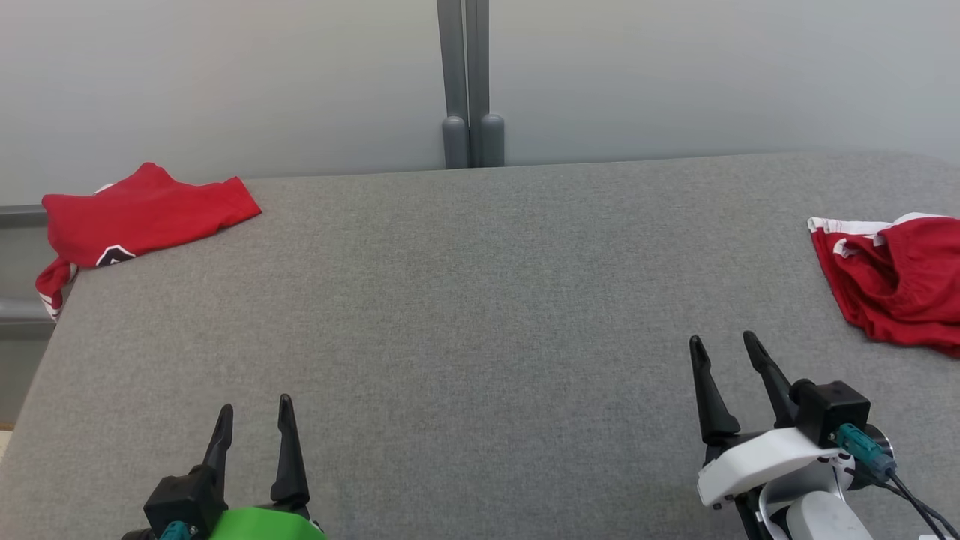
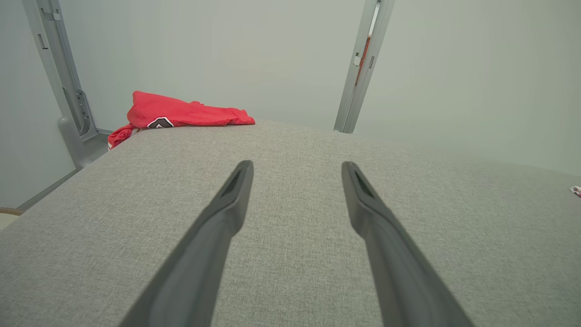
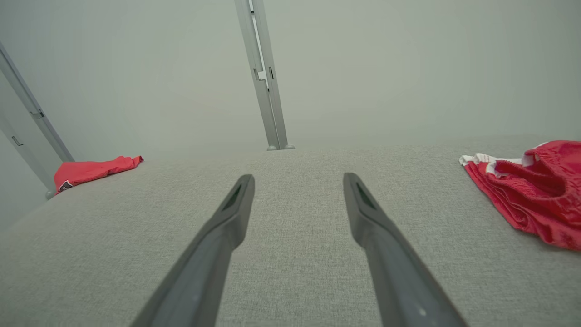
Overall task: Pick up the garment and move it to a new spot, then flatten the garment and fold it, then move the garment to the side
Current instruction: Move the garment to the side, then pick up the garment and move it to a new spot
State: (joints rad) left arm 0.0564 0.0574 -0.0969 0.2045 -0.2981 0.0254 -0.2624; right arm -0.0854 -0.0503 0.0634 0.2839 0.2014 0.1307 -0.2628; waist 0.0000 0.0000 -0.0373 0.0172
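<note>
Crumpled garment [image 1: 900, 285]: red with white trim, bunched at the right edge of the tabletop [image 1: 480, 300], partly out of the head view. Nothing touches it.

Second garment [image 1: 142, 214]: red, lying flatter at the far left corner, one end hanging over the left edge.

Right end effector [image 1: 723, 338]: fingers wide apart and empty, over the near right of the tabletop, near the crumpled garment but clear of it.

Left end effector [image 1: 256, 403]: fingers wide apart and empty, at the near left, well apart from both garments.

Grey post [image 1: 469, 82]: upright behind the middle of the far edge.
</note>
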